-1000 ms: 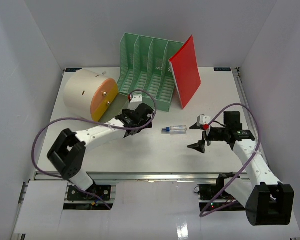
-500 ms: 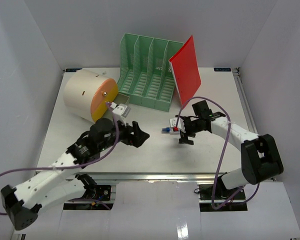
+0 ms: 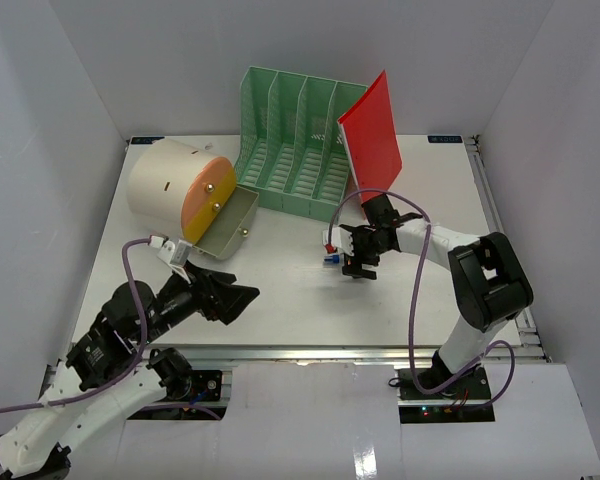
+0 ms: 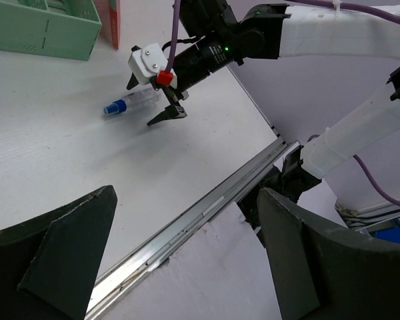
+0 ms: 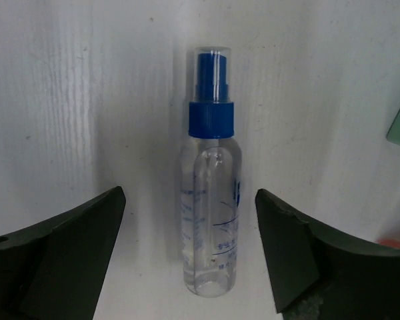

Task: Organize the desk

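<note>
Looking down from the top camera, I have the desk laid out as a white tabletop filling the enclosure floor. The green file rack stands along its far edge, with a red folder propped upright and tilted against the rack's right end. The beige cylinder lies by the far left corner, orange face toward the middle, and an open beige tray sits touching that face.

My right gripper is down near the middle of the tabletop, over a small clear spray bottle with a blue cap. On the right wrist feed the bottle lies flat between the fingers, bare desk showing on either side of it, so those jaws are spread and touch nothing.

My left gripper hangs by the near edge, left of centre. Its wrist view shows both fingers wide apart with nothing between them, the bottle well beyond.
</note>
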